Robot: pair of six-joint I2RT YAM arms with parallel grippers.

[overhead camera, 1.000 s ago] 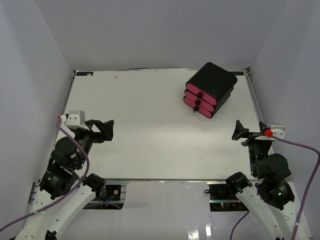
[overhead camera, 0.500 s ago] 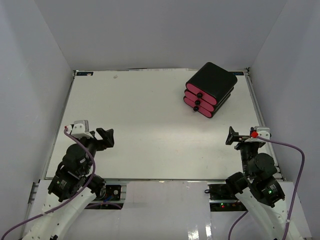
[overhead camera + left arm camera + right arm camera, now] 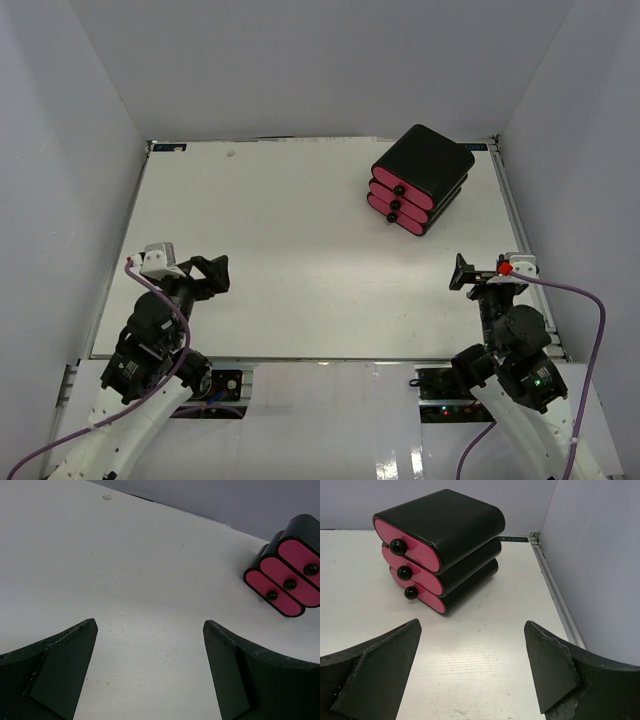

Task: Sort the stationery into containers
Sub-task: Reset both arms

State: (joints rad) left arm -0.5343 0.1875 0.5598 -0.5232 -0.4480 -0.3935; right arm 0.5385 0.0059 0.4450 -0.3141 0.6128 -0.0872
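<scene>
Left claw (image 3: 210, 273) hovers high at the near left, jaws spread wide, gripping nothing. Right claw (image 3: 462, 272) sits at the near right, jaws apart too, empty. The drawers (image 3: 418, 180) stand far right on the tabletop (image 3: 290, 230), all three pushed in.

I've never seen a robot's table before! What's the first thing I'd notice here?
The black box of three pink-fronted drawers jumps out first. It stands at the far right of the white table, and each drawer is shut and has a round black knob. Toward the near edge, the left gripper and the right gripper are both open and hold nothing.
</scene>
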